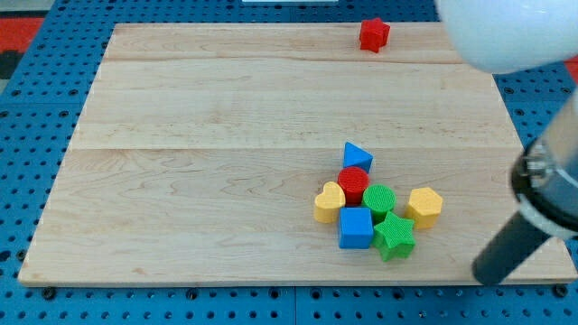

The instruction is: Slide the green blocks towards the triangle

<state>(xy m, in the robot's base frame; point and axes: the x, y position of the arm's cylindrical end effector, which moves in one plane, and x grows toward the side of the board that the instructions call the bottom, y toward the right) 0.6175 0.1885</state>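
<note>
The green cylinder [380, 199] and green star [395, 236] sit in the lower-right cluster, below the blue triangle [356, 156]. My tip [485, 275] rests right of the cluster, touching nothing; the tool is a plain rod without jaws.

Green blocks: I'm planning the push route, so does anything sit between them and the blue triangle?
Yes. The red cylinder sits between the green cylinder and the blue triangle. The green star lies lower still. My tip is right of the cluster.

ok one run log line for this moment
tip right of cluster, touching nothing | green cylinder, green star below blue triangle | red cylinder between | push not begun
</note>
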